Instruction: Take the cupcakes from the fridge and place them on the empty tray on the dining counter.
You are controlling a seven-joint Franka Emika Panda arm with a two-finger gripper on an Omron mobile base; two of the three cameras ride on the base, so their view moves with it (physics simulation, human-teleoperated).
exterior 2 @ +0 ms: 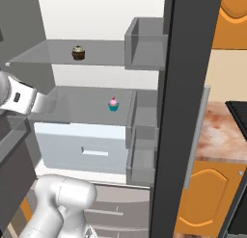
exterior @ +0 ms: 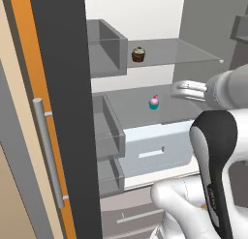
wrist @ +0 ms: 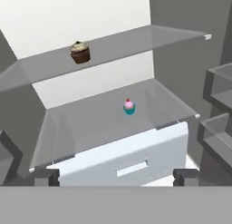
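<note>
Inside, the two cupcakes sit on separate glass shelves of the fridge [exterior: 203, 20], whose doors stand open. The dark brown cupcake [exterior: 138, 54] with its pale cream top rests upright on the upper shelf [exterior: 179, 52], toward the shelf's left part as seen from the left base view. The pink-frosted cupcake [exterior: 154, 102] in its teal wrapper stands upright on the lower shelf [exterior: 131, 110], near the middle and a little back from the front edge. The two are well apart, one shelf above the other, and neither is touched by anything.

Below the lower shelf is a pale grey-white drawer [exterior: 155, 153] with a slot handle in its front. Grey door bins [exterior: 104, 47] line the open door at the left of the left base view; in the right base view the other door's bins [exterior 2: 144, 37] show at the right, beside a dark door edge with a vertical bar handle [exterior 2: 195, 136].

The claw [wrist: 118, 177] is wide open and holds nothing; its two dark tips stand far apart at the bottom of the hand view, aimed into the fridge, in front of the drawer and short of the lower shelf. In the left base view the pale fingers [exterior: 186, 90] reach toward the lower shelf from the right, level with the pink-frosted cupcake but apart from it.

Beyond the door, a piece of pinkish marbled desk [exterior 2: 217, 136] shows above orange cabinets [exterior 2: 207, 198].
</note>
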